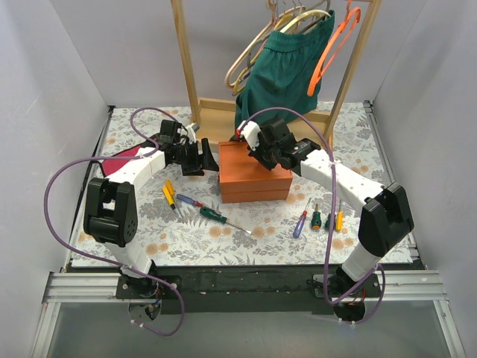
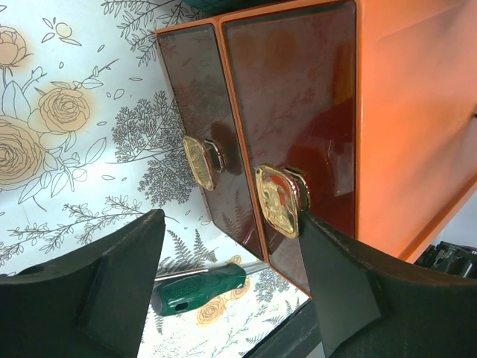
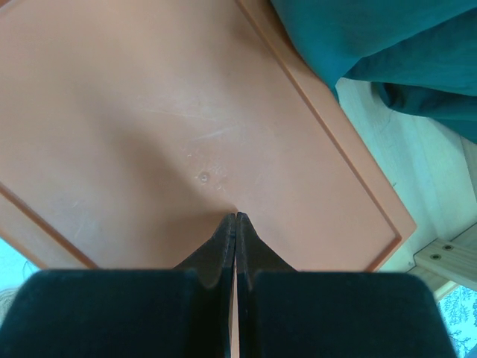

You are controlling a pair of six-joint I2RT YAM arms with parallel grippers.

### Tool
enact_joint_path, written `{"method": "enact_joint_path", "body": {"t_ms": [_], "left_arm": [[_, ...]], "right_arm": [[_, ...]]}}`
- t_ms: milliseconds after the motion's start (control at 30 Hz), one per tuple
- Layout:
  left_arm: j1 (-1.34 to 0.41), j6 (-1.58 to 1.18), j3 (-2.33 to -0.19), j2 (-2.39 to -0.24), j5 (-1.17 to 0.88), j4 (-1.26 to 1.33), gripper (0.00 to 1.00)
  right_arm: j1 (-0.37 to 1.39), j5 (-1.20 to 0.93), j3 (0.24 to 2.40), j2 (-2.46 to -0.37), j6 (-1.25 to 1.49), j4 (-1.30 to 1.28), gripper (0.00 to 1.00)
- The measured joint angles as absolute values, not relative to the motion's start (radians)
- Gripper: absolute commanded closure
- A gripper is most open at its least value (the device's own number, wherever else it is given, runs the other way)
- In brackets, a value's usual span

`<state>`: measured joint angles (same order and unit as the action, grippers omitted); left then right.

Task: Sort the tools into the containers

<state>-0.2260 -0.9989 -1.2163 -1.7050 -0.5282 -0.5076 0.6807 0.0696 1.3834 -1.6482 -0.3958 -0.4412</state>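
The orange box (image 1: 253, 179) stands mid-table. In the left wrist view its end (image 2: 283, 112) shows two dark fronts with gold handles (image 2: 277, 200). My left gripper (image 1: 203, 159) is open at that end; its right finger (image 2: 335, 283) is next to the nearer gold handle, with nothing held between the fingers (image 2: 231, 224). My right gripper (image 1: 253, 153) is shut and empty, its tips (image 3: 236, 218) pressed on the box's lid (image 3: 149, 112). Screwdrivers lie on the cloth: yellow (image 1: 170, 195), purple-and-red (image 1: 188, 200) and green (image 1: 215, 215) on the left, and several (image 1: 316, 218) on the right. The clear box is out of view.
A wooden rack (image 1: 223, 112) with hangers and green shorts (image 1: 287, 60) stands right behind the box; the shorts hang over its back edge (image 3: 387, 45). A dark red item (image 1: 119, 160) lies at the far left. Grey walls enclose the table.
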Motion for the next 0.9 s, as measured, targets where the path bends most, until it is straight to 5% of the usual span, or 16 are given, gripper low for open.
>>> {"method": "enact_joint_path", "body": {"t_ms": [600,900], "left_arm": [[-0.15,-0.884,-1.229,-1.652,-0.438,-0.63,0.27],[-0.094,-0.847,-1.201,-1.595,-0.345,-0.658,0.16]], "right_arm": [[0.62,0.125,1.269,-1.583,-0.441,-0.338,0.99],[0.611,0.129,1.26,-1.575,-0.448,-0.334,0.99]]}}
